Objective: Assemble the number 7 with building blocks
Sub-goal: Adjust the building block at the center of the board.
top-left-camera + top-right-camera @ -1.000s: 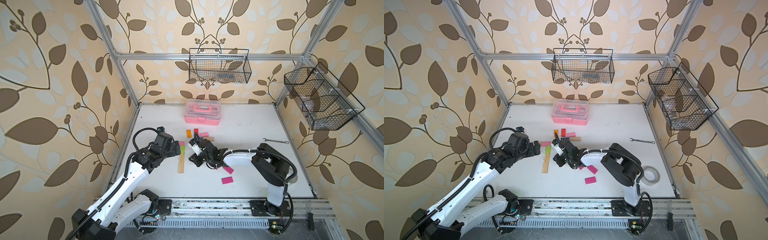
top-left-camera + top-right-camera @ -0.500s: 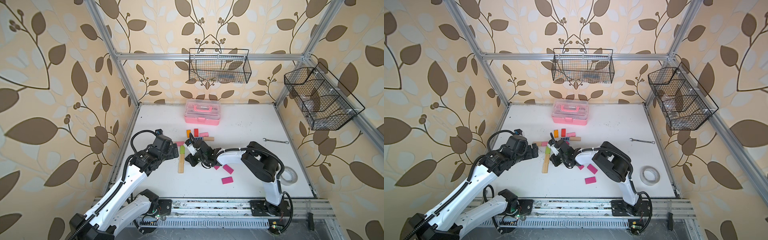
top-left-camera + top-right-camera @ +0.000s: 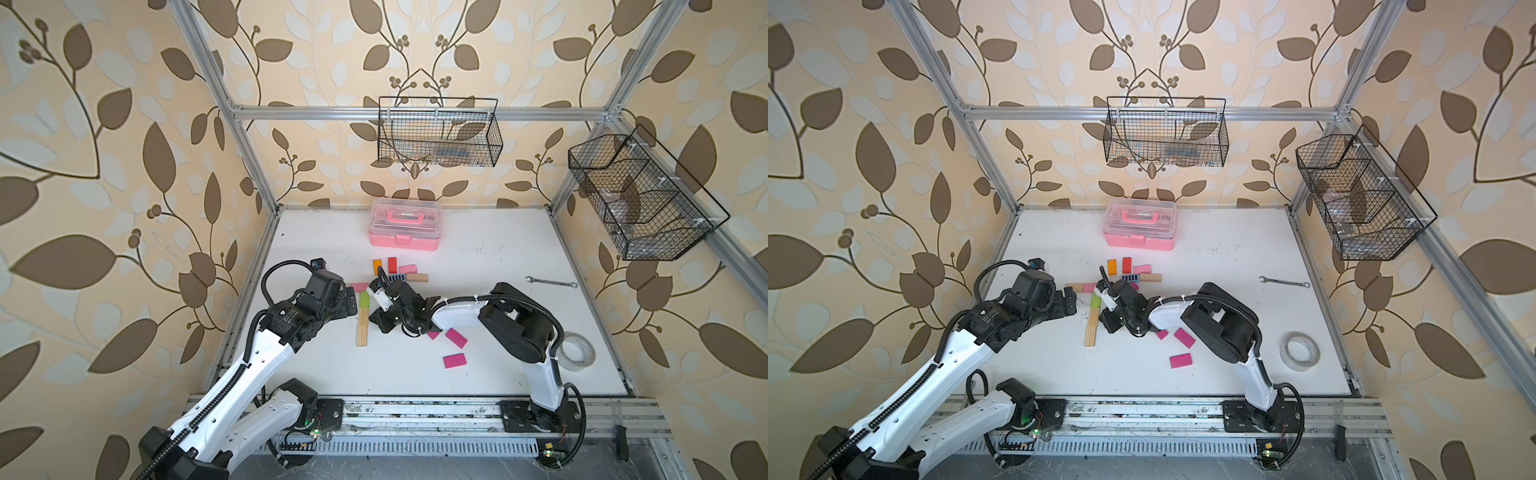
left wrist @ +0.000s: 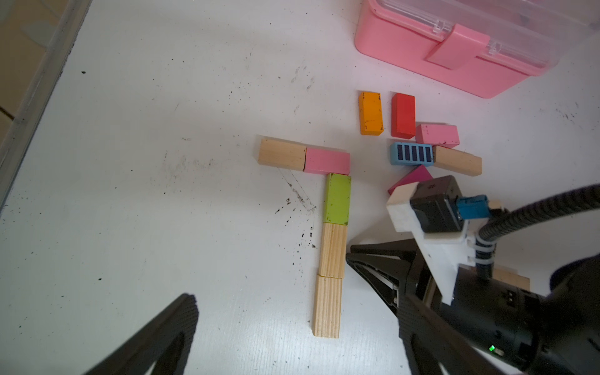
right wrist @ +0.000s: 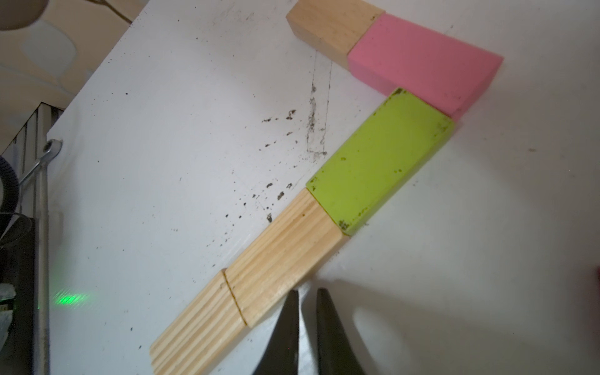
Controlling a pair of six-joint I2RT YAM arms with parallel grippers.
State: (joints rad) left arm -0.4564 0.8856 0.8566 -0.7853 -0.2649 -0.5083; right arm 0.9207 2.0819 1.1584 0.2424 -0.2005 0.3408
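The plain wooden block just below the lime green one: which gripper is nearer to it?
Right. The right gripper, shut, is at the wooden block's long edge; the left gripper, open, hangs farther off on its other side.

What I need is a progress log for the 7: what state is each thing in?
number 7: laid out, five blocks joined end to end.
spare blocks: lying loose, unused.
pink case: lid shut.
left gripper: open, empty.
right gripper: shut, empty, tips beside the stem.
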